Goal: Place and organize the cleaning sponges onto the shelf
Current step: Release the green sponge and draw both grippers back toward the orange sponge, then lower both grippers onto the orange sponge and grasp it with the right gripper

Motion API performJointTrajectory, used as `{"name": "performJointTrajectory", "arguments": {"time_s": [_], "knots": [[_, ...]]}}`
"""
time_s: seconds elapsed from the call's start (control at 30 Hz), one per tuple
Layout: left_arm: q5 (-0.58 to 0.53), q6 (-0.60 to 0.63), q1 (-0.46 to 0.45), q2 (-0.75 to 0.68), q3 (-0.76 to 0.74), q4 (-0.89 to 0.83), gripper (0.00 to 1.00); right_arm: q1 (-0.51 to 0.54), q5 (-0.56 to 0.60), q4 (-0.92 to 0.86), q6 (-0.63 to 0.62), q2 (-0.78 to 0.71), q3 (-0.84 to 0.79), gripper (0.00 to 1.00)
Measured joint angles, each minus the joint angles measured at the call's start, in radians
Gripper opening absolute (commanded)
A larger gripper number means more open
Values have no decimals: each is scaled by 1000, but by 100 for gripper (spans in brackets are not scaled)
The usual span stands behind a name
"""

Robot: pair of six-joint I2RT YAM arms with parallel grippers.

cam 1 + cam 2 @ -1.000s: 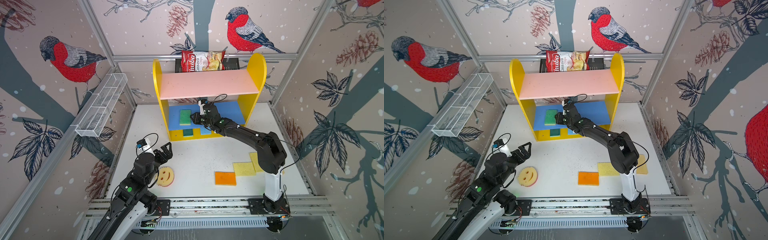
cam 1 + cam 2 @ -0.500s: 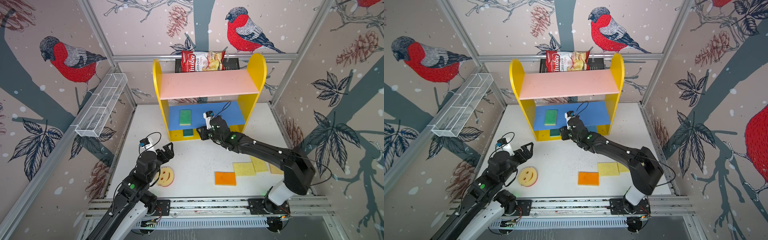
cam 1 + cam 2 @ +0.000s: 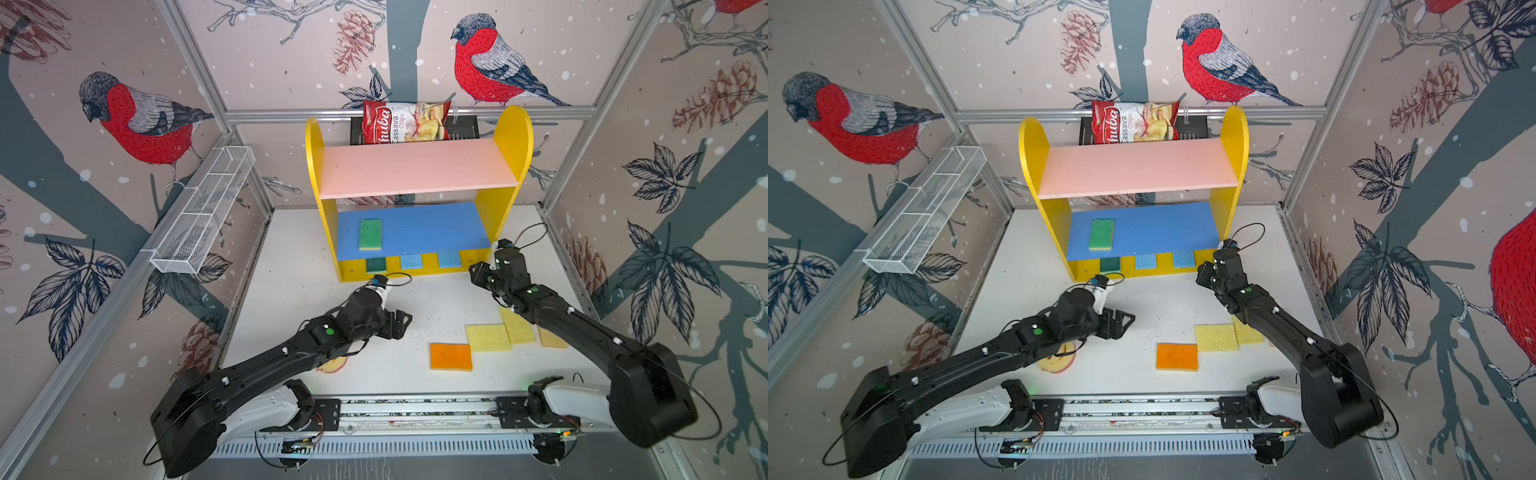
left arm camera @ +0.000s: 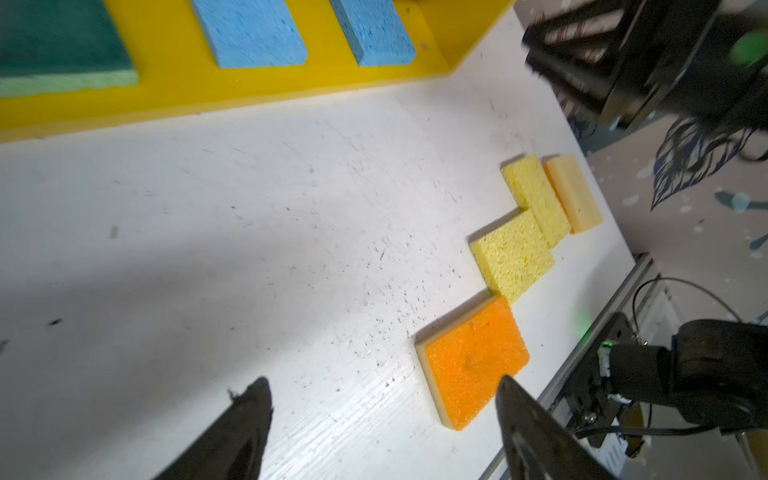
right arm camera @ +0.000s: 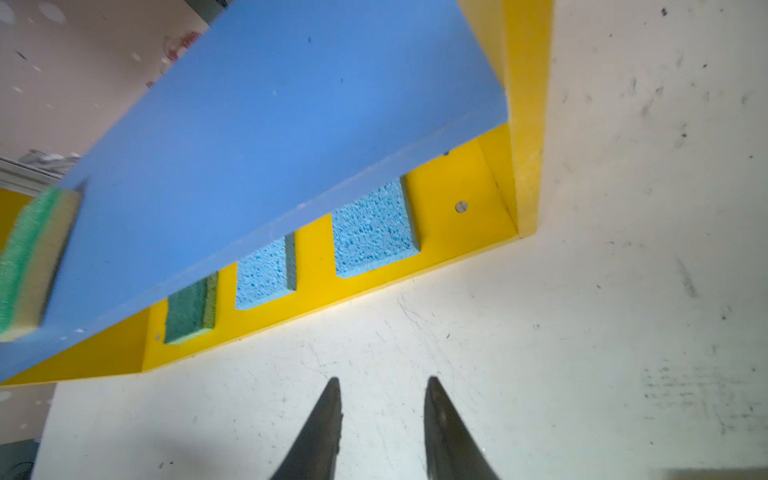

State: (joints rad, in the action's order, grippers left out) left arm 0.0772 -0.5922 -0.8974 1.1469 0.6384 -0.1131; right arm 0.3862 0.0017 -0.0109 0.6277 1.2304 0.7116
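Left gripper (image 3: pixel 401 326) wide open, empty, centre frame above table (image 3: pixel 436 303), orange sponge (image 3: pixel 451 356) lower right, right gripper (image 3: pixel 478 274) part-open, empty, beside shelf (image 3: pixel 415 170)

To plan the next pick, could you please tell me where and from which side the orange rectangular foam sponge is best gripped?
Probably from above, across the long edges of the orange rectangular foam sponge midway: it lies flat, one corner meeting a yellow foam sponge.

Just one thing to read here: the chips bag (image 3: pixel 405 122), standing behind the shelf (image 3: pixel 505 137). Big white letters on its red panel show "huba", and smaller print alongside reads "Cassava Chips". In both top views the bag (image 3: pixel 1136 122) carries the same wording.
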Motion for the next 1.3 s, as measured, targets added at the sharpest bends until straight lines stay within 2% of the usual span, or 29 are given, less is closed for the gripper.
{"name": "performJointTrajectory", "arguments": {"time_s": [0.1, 0.2, 0.27, 0.3, 0.4, 0.47, 0.6, 0.77, 1.0, 1.07, 1.17, 1.2, 1.3], "knots": [[4, 24, -62, 148, 63, 3, 68, -14, 0, 4, -1, -26, 9, 38], [17, 48, -116, 275, 140, 1, 75, -19, -7, 3, 0, -28, 9, 40], [35, 67, -146, 344, 193, 0, 76, -21, -11, 5, 0, -21, 8, 41], [37, 73, -159, 374, 217, -3, 75, -21, -14, 5, 2, -16, 7, 41], [50, 95, -190, 470, 289, -28, 56, -21, -35, 9, 4, 0, 1, 41], [54, 113, -207, 525, 333, -50, 55, -21, -40, 11, 6, 5, -3, 41], [60, 129, -238, 595, 389, -107, 65, -23, -47, 11, 6, 10, -3, 42], [49, 140, -241, 618, 404, -148, 74, -27, -56, 13, 5, 18, 10, 42], [21, 147, -248, 645, 422, -191, 74, -29, -77, 34, 5, 65, 21, 42], [13, 147, -250, 647, 421, -195, 70, -29, -81, 34, 5, 67, 23, 42], [-2, 145, -250, 647, 421, -198, 56, -29, -84, 34, 5, 68, 27, 43], [-5, 144, -250, 646, 420, -198, 48, -29, -84, 35, 5, 68, 27, 43], [-21, 139, -250, 645, 418, -199, 38, -29, -86, 35, 5, 72, 32, 43]]}}
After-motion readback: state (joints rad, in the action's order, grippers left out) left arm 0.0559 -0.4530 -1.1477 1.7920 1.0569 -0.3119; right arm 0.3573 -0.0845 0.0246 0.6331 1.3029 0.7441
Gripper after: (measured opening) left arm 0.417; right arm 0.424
